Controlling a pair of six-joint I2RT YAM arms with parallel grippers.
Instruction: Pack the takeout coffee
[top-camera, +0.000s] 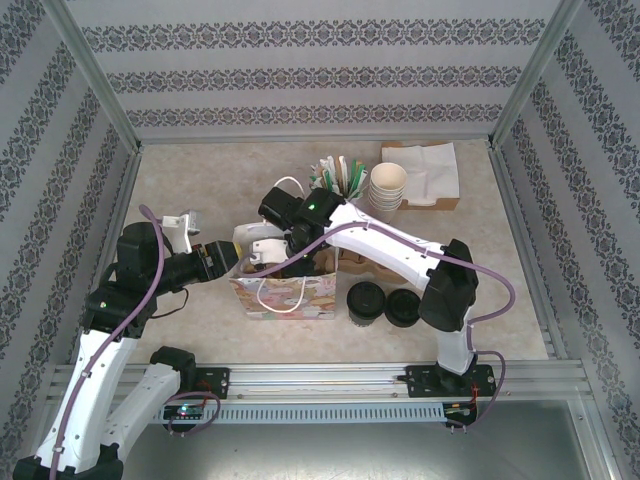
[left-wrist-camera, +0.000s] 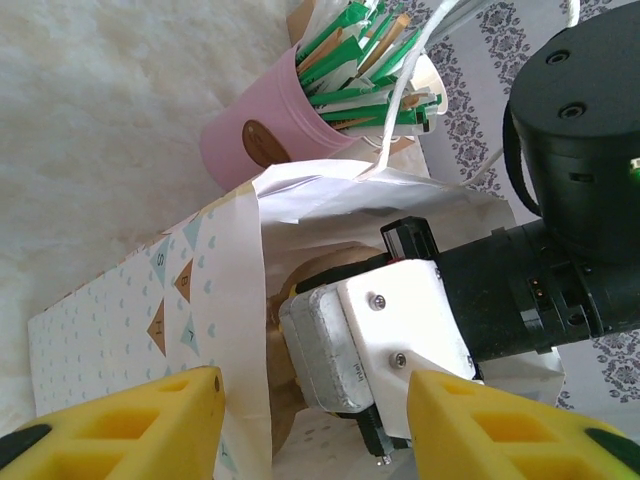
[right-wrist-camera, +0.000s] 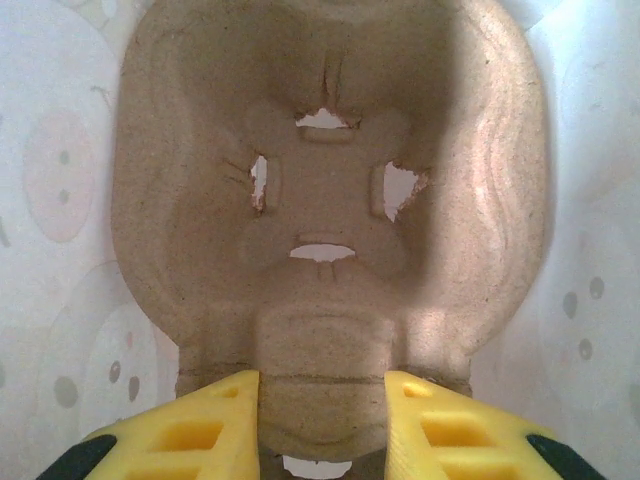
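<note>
- Your takeout coffee (top-camera: 367, 300) stands upright on the table (top-camera: 200, 185), just right of the paper bag (top-camera: 290, 298). Its black lid faces up and its long axis is vertical. The lid hides the cup body from above.
- A second round black lid (top-camera: 403, 308) sits just beside it on the right. You cannot tell whether a cup is under that one.
- The bag stands open at the top, with a pulp cup carrier (right-wrist-camera: 320, 200) inside it.
- Your right gripper (right-wrist-camera: 322, 390) is down inside the bag, fingers part open around a lobe on the carrier's near edge.
- Your left gripper (left-wrist-camera: 315, 390) is at the bag's left rim. Its fingers are spread, and the bag's wall passes between them.
- Behind the bag stand a pink cup of green stirrers (left-wrist-camera: 255, 145) and a stack of lidless cups (top-camera: 388, 186).
</note>
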